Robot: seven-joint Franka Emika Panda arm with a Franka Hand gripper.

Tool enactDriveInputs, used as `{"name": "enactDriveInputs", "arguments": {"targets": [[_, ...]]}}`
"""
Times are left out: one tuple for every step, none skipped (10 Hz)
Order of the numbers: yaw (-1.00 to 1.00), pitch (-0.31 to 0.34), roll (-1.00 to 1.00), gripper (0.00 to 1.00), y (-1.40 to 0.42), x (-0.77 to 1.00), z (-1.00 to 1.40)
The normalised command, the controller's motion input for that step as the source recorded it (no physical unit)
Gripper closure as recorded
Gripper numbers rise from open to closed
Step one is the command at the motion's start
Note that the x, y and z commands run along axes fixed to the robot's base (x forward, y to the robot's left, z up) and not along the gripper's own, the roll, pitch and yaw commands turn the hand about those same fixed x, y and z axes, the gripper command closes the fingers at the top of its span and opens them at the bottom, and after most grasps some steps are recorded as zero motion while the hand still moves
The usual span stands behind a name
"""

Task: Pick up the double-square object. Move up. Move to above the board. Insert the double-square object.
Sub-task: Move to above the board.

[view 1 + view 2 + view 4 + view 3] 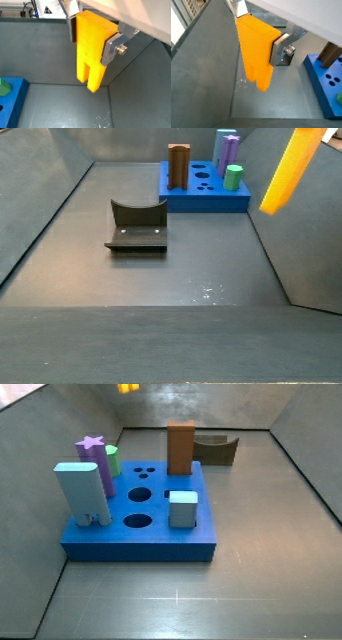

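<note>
Jaws: closed on the upper part of the tall, slim orange-yellow double-square object (pixel 90 47); one flat silver finger (pixel 115 47) presses a side face, the opposite finger is mostly hidden behind the piece.
Gripper: gripper (pixel 93 31) is raised well above the grey floor, at the upper edge in both wrist views.
Held piece: hangs upright, stepped lower end free and clear of the floor; in a side view it shows as a yellow bar (pixel 290 170) in the air to one side of the board.
Handling: judged rigid, light, smooth-faced plastic; may slip or swing if gripped weakly. Best hold is on the flat opposite faces near the top, leaving the stepped end free for insertion.
Board: thick bright blue square slab with holes (pixel 154 544), resting on the floor, well apart from the held piece.
Board contents: brown rectangular block (pixel 181 442), pale blue pieces (pixel 83 492), purple star-topped peg (pixel 91 448).
Nearby: dark brown curved piece (pixel 136 226) on the floor.
Step in hand: judged as moving to above the board.
</note>
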Motion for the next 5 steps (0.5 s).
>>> {"name": "enactDriveInputs", "arguments": {"targets": [[-1.00,0.123,0.01,1.00,-1.00,0.30,0.12],[-1.00,0.127,0.01,1.00,-1.00,0.30,0.12],[-1.00,0.137,0.01,1.00,-1.00,0.30,0.12],[-1.00,0.140,-0.02,1.00,-1.00,0.31,0.12],[-1.00,0.162,-0.02,1.00,-1.00,0.31,0.12]]}}
